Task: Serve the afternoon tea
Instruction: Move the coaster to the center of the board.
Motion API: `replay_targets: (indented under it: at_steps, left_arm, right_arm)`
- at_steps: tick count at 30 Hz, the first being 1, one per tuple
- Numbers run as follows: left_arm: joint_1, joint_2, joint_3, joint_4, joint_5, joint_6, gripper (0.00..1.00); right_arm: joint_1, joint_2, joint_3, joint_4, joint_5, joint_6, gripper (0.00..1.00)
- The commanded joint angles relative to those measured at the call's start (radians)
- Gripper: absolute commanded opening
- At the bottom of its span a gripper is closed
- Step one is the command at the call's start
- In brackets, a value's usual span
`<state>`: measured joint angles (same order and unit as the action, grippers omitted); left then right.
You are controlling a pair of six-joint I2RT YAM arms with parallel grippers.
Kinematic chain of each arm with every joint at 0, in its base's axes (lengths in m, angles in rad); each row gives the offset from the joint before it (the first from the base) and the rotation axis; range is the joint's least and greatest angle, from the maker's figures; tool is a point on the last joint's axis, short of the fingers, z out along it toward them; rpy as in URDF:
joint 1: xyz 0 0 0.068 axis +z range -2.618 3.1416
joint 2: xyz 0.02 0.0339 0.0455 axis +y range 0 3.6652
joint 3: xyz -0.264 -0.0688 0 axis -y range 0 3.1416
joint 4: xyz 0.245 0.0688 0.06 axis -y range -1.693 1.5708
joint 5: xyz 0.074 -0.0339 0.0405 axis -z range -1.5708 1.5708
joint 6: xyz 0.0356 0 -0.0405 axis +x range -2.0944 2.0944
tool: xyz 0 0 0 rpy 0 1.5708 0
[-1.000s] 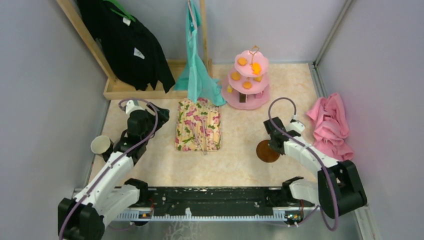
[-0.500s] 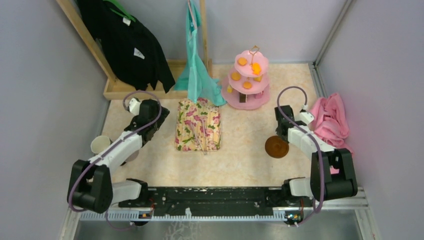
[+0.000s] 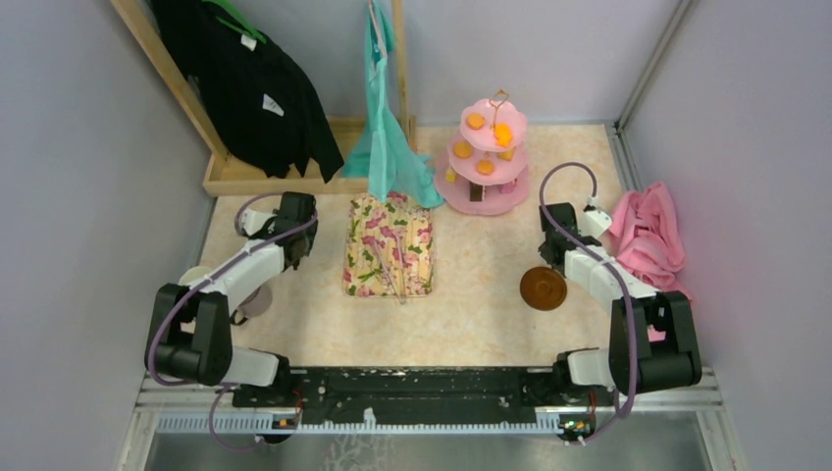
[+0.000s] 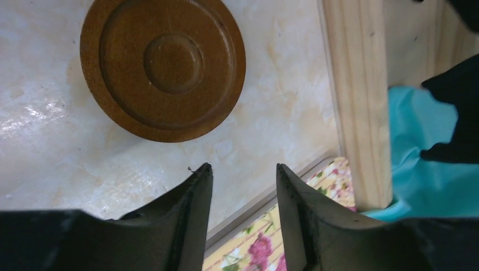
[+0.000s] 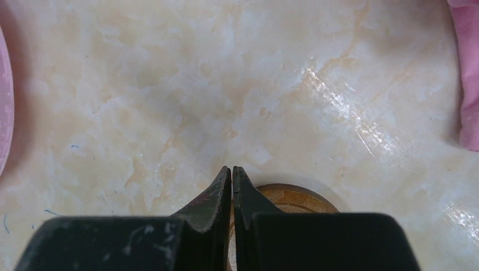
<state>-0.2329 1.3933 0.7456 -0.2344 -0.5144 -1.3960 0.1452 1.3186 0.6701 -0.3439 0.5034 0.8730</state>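
Left gripper parted over one saucer, right gripper pinched shut at the other

Left gripper (image 4: 243, 167) hangs above the table (image 3: 471, 294) with its two dark fingers a moderate gap apart and nothing between them. Its wrist view looks down on a round brown saucer (image 4: 162, 68) lying flat on the marbled surface, just beyond the fingertips and not touching them. In the top view that saucer is hidden under the arm, and a cream mug (image 3: 193, 278) peeks out at the arm's left side, mostly covered. To the right of this gripper lies a floral cloth (image 3: 390, 245), with a wooden post (image 4: 356, 101) and a teal garment (image 3: 388, 147) behind it.

Further right, at the back of the table, the pink three-tier stand (image 3: 461, 202) stands upright with its gold loop (image 3: 499, 98) on top. Orange snacks (image 3: 475, 121) sit on its upper tiers, and a yellow piece (image 3: 450, 175) and a brown piece (image 3: 476, 191) sit on the bottom one.

Right gripper (image 5: 232, 176) has its fingers pressed almost together with only a hairline slit between them, and it grips nothing. Its tips hover at the far edge of a second brown saucer (image 3: 543, 289), which lies flat on the table. A crumpled pink cloth (image 3: 648, 245) lies at the right wall.
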Motion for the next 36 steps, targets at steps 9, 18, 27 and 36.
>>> replay_targets:
  at_steps: [9,18,27,36]
  left_arm:
    - [0.034,0.065,0.097,-0.215,-0.156,-0.203,0.29]
    - [0.108,0.189,0.184,-0.326,-0.111,-0.179,0.07]
    - [0.136,0.291,0.241,-0.448,-0.065,-0.146,0.06]
    - [0.136,0.399,0.300,-0.628,0.006,-0.125,0.00]
  right_arm:
    - [-0.006,-0.047,0.024,0.065,-0.035,-0.029,0.04]
    - [-0.005,-0.085,0.016,0.075,-0.043,-0.042,0.04]
    - [-0.005,-0.103,0.013,0.076,-0.057,-0.041,0.04]
    - [-0.004,-0.153,0.012,0.061,-0.059,-0.047,0.04]
